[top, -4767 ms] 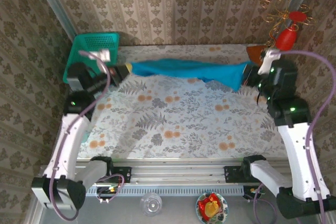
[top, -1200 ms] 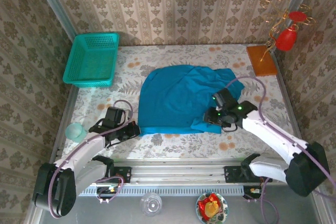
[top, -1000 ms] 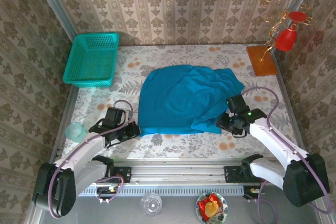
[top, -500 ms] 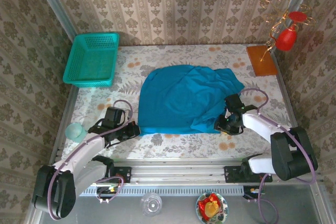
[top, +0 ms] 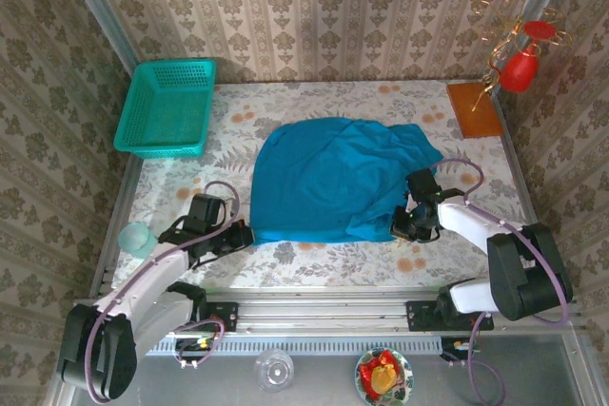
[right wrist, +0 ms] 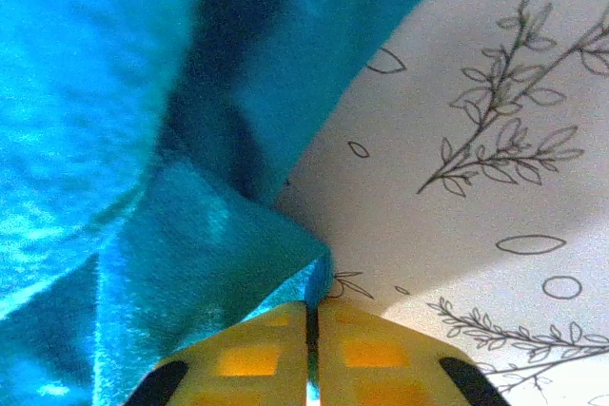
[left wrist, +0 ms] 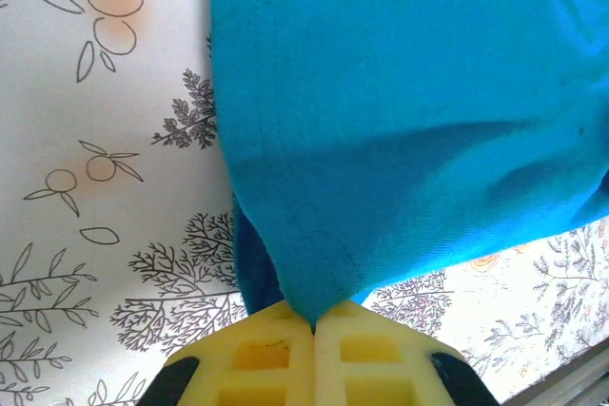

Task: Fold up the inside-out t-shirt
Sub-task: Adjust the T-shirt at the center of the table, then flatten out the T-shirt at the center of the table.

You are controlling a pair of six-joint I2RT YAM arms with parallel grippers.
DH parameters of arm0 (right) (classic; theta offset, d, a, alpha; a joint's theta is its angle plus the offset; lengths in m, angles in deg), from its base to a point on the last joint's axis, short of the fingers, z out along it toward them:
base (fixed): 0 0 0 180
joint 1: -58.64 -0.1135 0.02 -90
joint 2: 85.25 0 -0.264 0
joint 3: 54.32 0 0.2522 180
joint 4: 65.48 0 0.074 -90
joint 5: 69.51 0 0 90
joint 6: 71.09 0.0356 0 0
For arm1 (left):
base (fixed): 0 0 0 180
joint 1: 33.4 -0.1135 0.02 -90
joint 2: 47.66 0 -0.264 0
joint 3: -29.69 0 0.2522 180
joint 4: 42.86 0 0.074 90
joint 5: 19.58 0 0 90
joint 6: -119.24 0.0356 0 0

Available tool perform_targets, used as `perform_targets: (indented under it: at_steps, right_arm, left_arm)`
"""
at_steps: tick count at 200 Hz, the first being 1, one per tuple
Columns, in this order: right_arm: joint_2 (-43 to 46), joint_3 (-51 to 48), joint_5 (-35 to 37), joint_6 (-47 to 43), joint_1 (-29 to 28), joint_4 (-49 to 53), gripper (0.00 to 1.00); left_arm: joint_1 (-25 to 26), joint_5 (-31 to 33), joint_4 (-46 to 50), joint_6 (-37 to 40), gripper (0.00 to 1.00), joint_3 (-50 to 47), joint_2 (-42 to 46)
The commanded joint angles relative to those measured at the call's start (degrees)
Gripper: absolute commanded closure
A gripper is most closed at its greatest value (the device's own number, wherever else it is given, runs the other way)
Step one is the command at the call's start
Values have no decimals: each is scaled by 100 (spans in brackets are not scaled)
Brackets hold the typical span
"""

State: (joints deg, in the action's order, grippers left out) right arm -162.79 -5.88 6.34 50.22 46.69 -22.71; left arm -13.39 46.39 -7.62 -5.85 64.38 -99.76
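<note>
The inside-out t-shirt (top: 328, 178) lies spread in a rumpled teal-blue heap on the middle of the table. My left gripper (top: 245, 233) sits at its near left corner, shut on the hem; in the left wrist view the cloth (left wrist: 400, 111) runs down into the closed yellow fingers (left wrist: 262, 354). My right gripper (top: 400, 225) is at the near right corner, shut on a pinched point of the t-shirt (right wrist: 190, 254) just above its yellow fingers (right wrist: 381, 349).
A turquoise mesh basket (top: 167, 106) stands at the back left. An orange-brown block (top: 473, 108) and a red ornament on a wire stand (top: 521, 62) sit at the back right. The floral tablecloth (top: 314, 256) lies bare along the near edge.
My right gripper slid in to the shirt's near right corner and closed on it. The left gripper has come down to the near left corner and closed on it.
</note>
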Motion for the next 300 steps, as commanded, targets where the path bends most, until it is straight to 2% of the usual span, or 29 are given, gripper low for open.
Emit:
perform_targets:
  at_steps: [1, 18, 69, 93, 122, 148, 162, 195, 209, 222, 247, 275, 289, 300]
  right_arm:
    - [195, 150, -79, -4, -24, -31, 95]
    - [503, 276, 31, -10, -24, 145, 100]
    - [1962, 1360, 1047, -2, -16, 1307, 100]
    - [2352, 2512, 1668, -229, -5, 1745, 100]
    - [2123, 4459, 2353, -732, -5, 2213, 100]
    - [1796, 6184, 2772, -1127, -4, 2330, 100]
    - [1678, 6807, 2845, -1220, -9, 2231, 100]
    - [1640, 6822, 2454, -956, -2, 1365, 100]
    - [1591, 6758, 2198, -793, -5, 1158, 100]
    - [1585, 6808, 2256, -765, -1, 1029, 100]
    - [1433, 7786, 2951, -1232, 8, 1238, 100]
    - [932, 9965, 3883, -2137, 16, 1699, 100]
    - [756, 10758, 4093, -2399, 8, 1732, 100]
    - [745, 10906, 4130, -2425, 7, 1661, 100]
  left_arm:
    - [-72, -5, 164, 47, 100, 235, 129]
    - [-85, 4, 166, 62, 100, 301, 172]
    - [-225, -28, 114, 333, 100, 860, 464]
    - [-339, -147, -69, 453, 100, 1307, 420]
    - [-518, -361, -330, 720, 100, 2222, 126]
    - [-758, -639, -336, 1058, 100, 3414, -211]
    - [-1025, -839, -171, 1264, 100, 4272, -386]
    - [-1867, -1199, 866, 1969, 100, 7402, -992]
    - [-2003, -1389, 1148, 2032, 100, 8563, -1348]
    - [-2018, -1666, 1138, 1926, 100, 9116, -1561]
    - [-2010, -1850, 539, 1483, 100, 8589, -1481]
    - [-2010, -1831, -151, 1087, 100, 7315, -1148]
    - [-2015, -1851, -635, 724, 100, 6716, -959]
    - [-2017, -1841, -986, 503, 100, 6384, -842]
